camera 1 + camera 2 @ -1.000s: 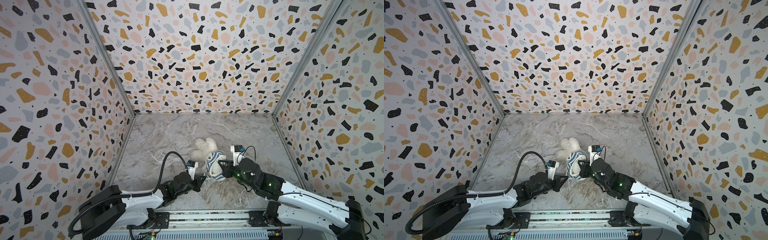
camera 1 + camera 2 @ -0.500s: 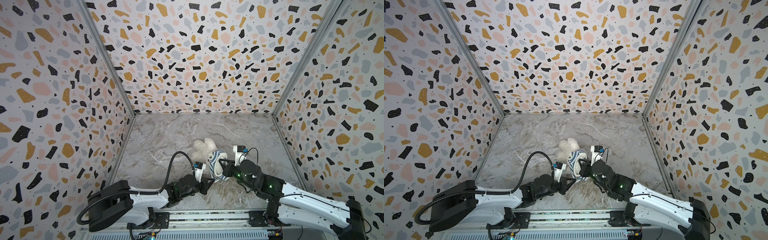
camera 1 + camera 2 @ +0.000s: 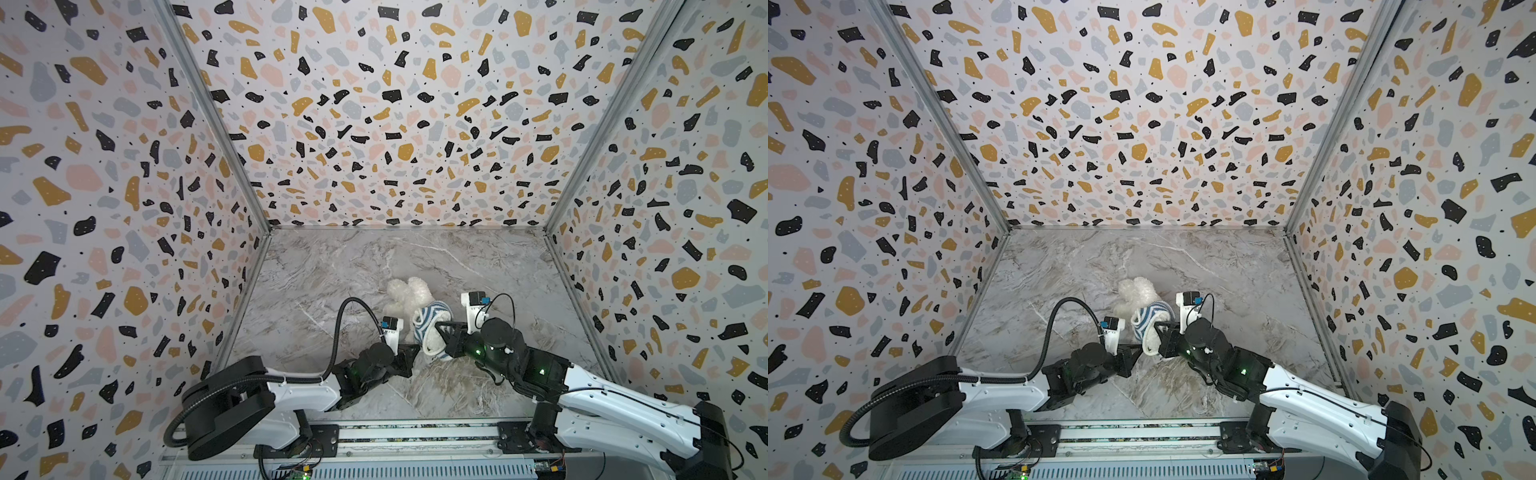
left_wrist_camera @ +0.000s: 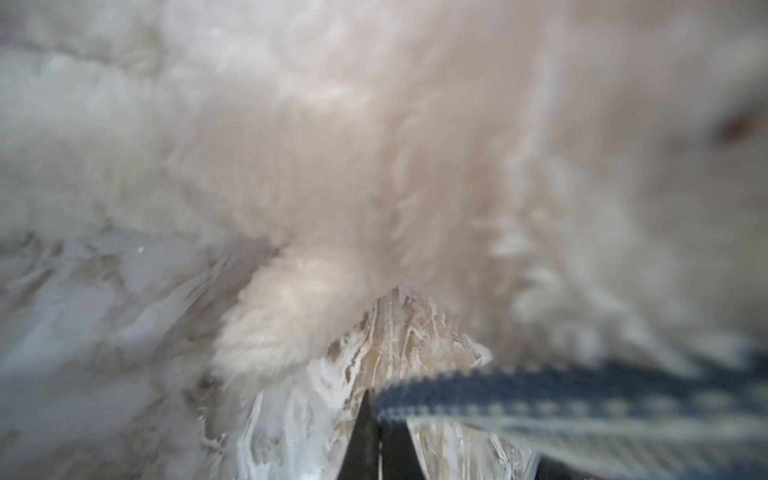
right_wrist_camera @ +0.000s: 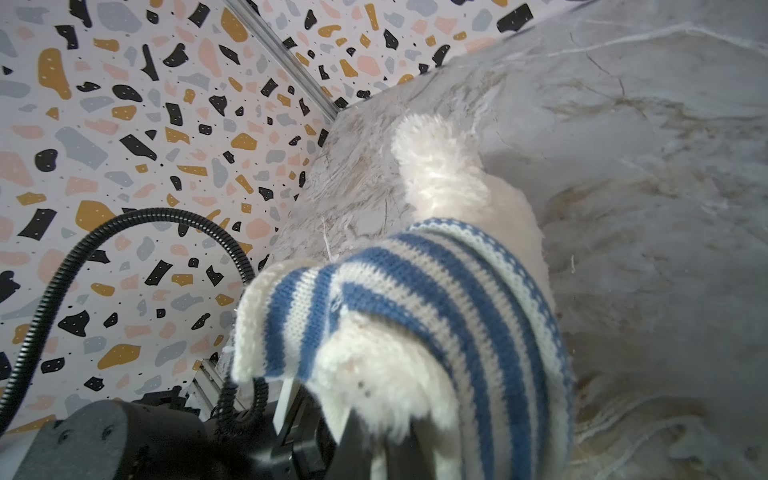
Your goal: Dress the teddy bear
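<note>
Starting nearest you: your left fingers (image 4: 365,436) sit almost together at the blue hem of the striped shirt (image 4: 540,386), can't tell if they're pinching it. Your right fingers (image 5: 353,449) are clamped on the teddy bear (image 3: 409,293), which is held up lower centre above the bench (image 3: 332,270).

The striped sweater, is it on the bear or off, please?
On: the striped sweater wraps the teddy bear mid-body, fur showing at both ends.
</note>
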`<act>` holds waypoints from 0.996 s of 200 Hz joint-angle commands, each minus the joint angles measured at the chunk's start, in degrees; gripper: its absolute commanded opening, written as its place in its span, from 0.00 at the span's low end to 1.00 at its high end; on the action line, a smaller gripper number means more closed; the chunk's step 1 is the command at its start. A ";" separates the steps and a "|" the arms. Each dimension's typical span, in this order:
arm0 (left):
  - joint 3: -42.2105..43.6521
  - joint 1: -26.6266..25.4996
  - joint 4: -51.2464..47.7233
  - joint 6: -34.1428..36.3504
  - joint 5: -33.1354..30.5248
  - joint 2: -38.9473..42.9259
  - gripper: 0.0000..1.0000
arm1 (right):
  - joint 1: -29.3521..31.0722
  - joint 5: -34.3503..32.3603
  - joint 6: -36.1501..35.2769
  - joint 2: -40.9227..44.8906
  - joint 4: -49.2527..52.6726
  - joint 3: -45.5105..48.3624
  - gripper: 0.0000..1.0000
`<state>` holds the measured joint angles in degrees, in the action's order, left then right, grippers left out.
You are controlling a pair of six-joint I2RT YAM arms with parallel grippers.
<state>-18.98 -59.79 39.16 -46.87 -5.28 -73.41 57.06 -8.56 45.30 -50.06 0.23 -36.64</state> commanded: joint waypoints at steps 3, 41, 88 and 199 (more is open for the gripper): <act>0.78 0.25 -4.08 3.64 4.16 6.86 0.26 | -5.64 13.31 -12.87 1.84 -5.31 -1.81 0.00; 2.10 0.28 -17.17 5.29 5.19 21.91 0.44 | -10.75 19.86 -31.81 2.91 -3.97 -2.41 0.00; -2.39 0.63 -30.28 6.59 0.44 34.42 0.46 | -11.05 27.88 -44.80 3.01 -7.30 -0.68 0.00; -14.75 0.72 -29.05 11.50 4.57 26.65 0.37 | -11.00 28.67 -50.31 1.37 -4.37 -1.33 0.00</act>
<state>-30.87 -59.35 8.86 -37.36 -0.86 -45.45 46.24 19.20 -3.16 -49.45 -3.20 -36.69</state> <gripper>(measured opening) 0.419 0.067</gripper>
